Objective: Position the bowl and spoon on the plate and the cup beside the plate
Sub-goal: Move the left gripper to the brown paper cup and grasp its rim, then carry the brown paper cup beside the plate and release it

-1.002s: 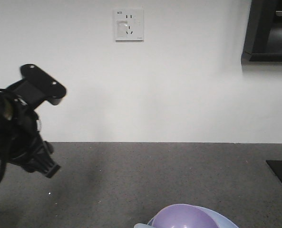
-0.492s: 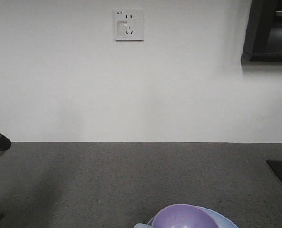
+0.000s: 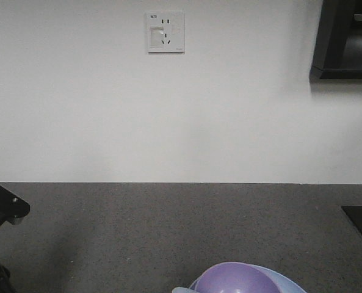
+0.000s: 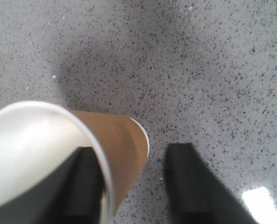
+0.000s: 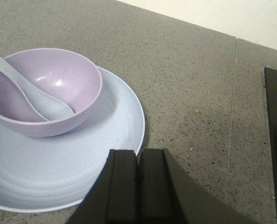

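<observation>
Between the parted fingers of your left gripper (image 4: 133,149) stands the brown paper cup (image 4: 117,140). One finger looks to be inside its rim and the other is just off its side. Its base is on the speckled grey counter (image 4: 213,70) and its mouth faces the camera. Your right gripper (image 5: 138,161) is squeezed shut near the round pale blue plate (image 5: 119,135). On the plate sits the small purple bowl (image 5: 77,74), and in the bowl is the little pale spoon (image 5: 40,100), handle pointing up-left.

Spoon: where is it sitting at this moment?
In the right wrist view the spoon lies inside the purple bowl, scoop at the bottom and handle leaning over its rim at picture left; the bowl stands on the pale blue plate.
</observation>
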